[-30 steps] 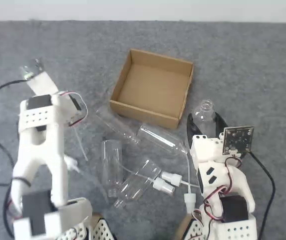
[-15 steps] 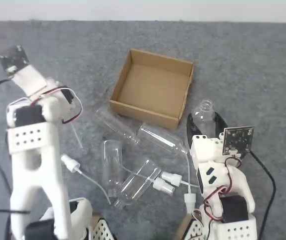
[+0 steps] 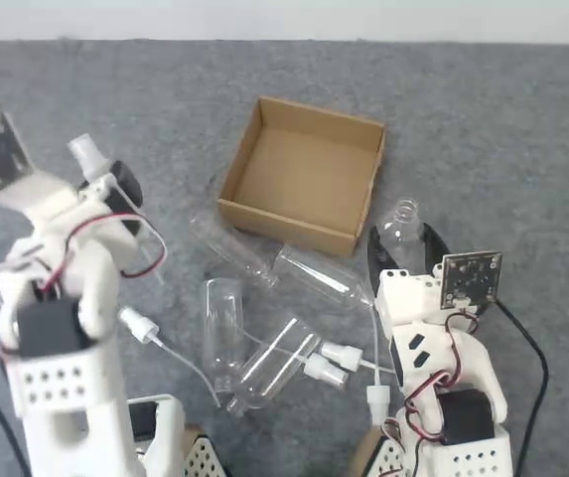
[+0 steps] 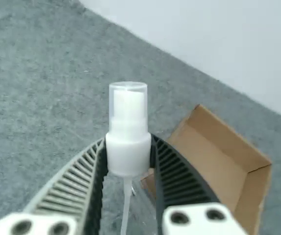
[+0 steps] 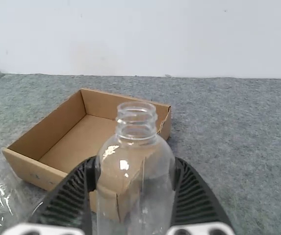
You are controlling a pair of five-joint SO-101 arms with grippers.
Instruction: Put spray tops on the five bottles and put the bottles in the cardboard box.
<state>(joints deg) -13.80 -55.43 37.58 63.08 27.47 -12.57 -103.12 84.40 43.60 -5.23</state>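
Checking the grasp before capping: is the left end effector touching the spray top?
Touching. The left wrist view shows the left end effector with both jaws pressed against the white collar of the spray top, no gap either side.

No text, label or number can be read anywhere. The cardboard box (image 3: 284, 227) has plain walls, the bottle (image 5: 133, 166) is bare clear plastic, and the circuit board (image 3: 474, 279) near the box perhaps carries markings, too small to tell.
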